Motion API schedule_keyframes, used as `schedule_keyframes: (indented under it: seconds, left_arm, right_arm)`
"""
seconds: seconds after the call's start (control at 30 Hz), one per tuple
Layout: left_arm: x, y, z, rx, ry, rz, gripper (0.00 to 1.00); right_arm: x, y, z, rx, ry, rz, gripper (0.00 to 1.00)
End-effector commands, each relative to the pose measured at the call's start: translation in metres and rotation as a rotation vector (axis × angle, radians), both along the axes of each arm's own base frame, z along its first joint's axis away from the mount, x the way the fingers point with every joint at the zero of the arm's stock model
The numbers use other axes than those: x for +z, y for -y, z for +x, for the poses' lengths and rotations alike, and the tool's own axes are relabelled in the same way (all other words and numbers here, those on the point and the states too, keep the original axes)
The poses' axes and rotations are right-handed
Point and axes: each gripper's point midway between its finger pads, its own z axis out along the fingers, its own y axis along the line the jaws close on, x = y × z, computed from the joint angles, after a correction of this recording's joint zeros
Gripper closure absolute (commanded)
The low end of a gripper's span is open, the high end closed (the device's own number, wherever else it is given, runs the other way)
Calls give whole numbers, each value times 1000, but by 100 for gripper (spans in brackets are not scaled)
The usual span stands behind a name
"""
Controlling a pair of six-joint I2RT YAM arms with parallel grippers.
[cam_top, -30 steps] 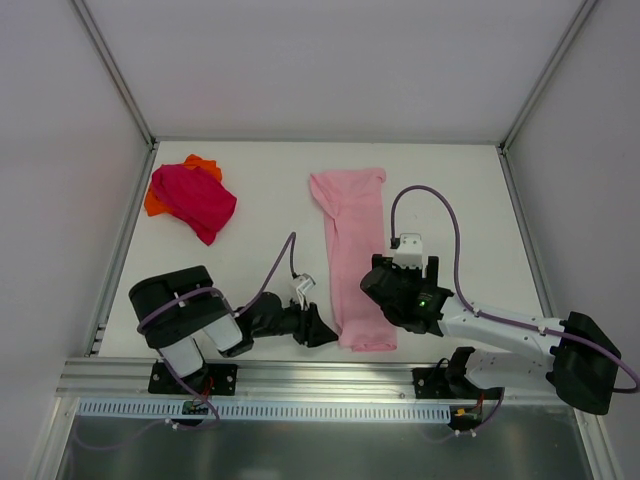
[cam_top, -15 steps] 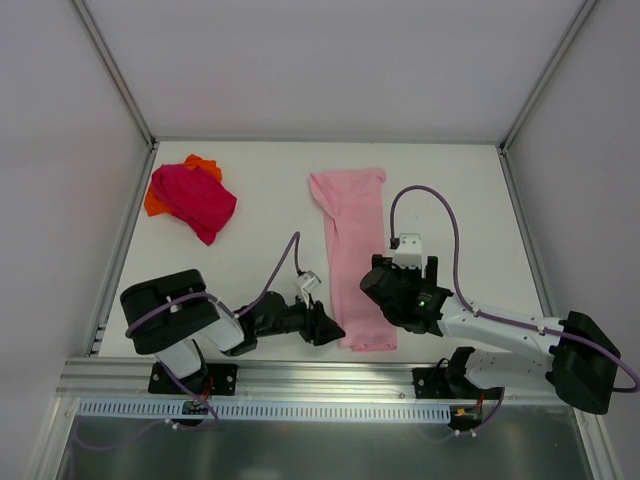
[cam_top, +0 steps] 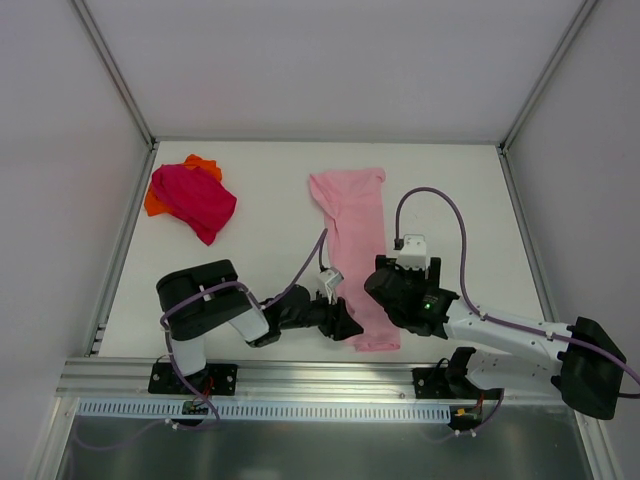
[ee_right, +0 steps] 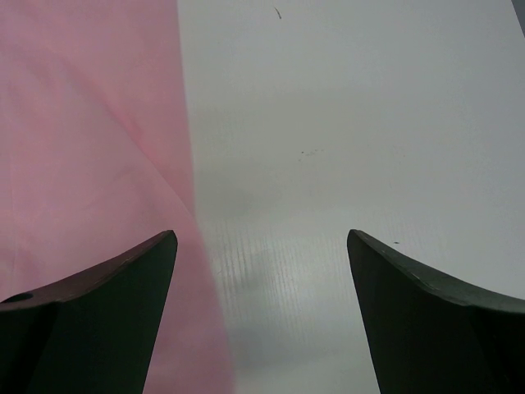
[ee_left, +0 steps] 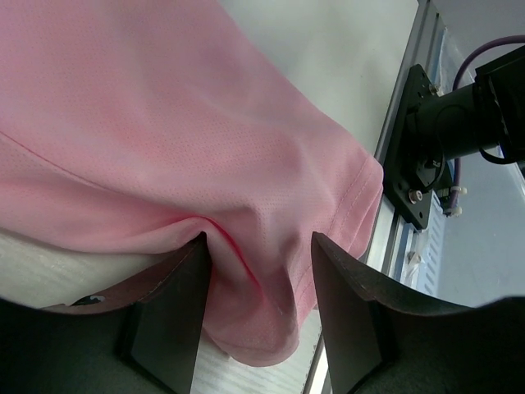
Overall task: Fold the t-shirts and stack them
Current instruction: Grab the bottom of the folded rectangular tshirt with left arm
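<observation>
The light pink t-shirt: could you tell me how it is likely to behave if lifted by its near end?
Probably floppy: the light pink t-shirt bunches and creases between the fingers of the left gripper. Likely light, lying thin and flat on the table. It would probably drape, not hold shape.

Robotics lab cell, white table (cam_top: 260, 200), plain white walls (cam_top: 330, 60), aluminium frame rail (cam_top: 320, 378) at the near edge

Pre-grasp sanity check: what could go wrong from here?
Left fingers straddle a bunched fold at the near corner of the pink shirt; closing may catch only some layers and spoil the fold. Right fingers hang mostly over bare table, one above the shirt's edge; they may miss the cloth.
</observation>
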Motion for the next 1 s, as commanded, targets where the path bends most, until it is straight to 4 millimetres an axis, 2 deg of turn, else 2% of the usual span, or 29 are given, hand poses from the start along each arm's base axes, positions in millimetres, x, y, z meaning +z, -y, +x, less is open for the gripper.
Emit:
schedule_keyframes:
  seconds: [0.0, 0.13, 0.2, 0.23, 0.27, 0.37, 0.47, 0.57, 0.6, 0.63, 0.67, 0.73, 0.77, 0.83, 0.87, 0.9, 0.97]
  left_arm:
    - [4, 12, -6, -56, 34, -16, 48]
    - [5, 16, -15, -87, 26, -26, 48]
    - [8, 17, -19, -103, 30, -38, 51]
    - [10, 17, -19, -107, 35, -45, 57]
    - [11, 19, -19, -109, 39, -45, 77]
    - [5, 20, -17, -101, 32, -14, 100]
    - [4, 15, -16, -86, 44, -11, 100]
    - [15, 4, -10, -27, 85, -37, 100]
    - [28, 4, -7, -16, 107, -57, 100]
    - [25, 1, -5, -4, 115, -23, 100]
    - [41, -1, 4, 37, 158, -38, 100]
    - [55, -6, 15, 93, 199, -36, 100]
    - [55, -11, 19, 118, 209, -4, 100]
    - [88, -10, 35, 176, 290, -24, 100]
    - [86, -13, 36, 177, 296, 18, 100]
    - [106, -11, 42, 192, 339, -3, 100]
    - [114, -12, 47, 214, 360, 7, 100]
  right_arm:
    - [4, 3, 3, -21, 27, 2, 10]
    - [6, 2, 4, -23, 30, -2, 10]
    - [6, 3, 4, -24, 32, -1, 10]
    - [7, 3, 4, -25, 33, -2, 10]
    - [6, 4, 3, -26, 32, -6, 10]
    - [6, 7, 2, -34, 35, -8, 10]
    - [7, 8, 2, -35, 38, -4, 10]
    - [6, 8, 2, -36, 34, -6, 10]
    - [5, 8, 2, -38, 32, -9, 10]
    - [3, 8, 2, -40, 30, -11, 10]
    - [1, 7, 2, -42, 25, -19, 10]
    - [-1, 6, 3, -44, 23, -18, 10]
    - [-3, 6, 3, -42, 19, -21, 10]
    - [-2, 4, 3, -34, 26, -6, 10]
    - [-2, 2, 3, -22, 25, 5, 10]
    - [-1, 3, 2, -18, 29, 14, 11]
    - [1, 5, 1, -19, 35, 20, 11]
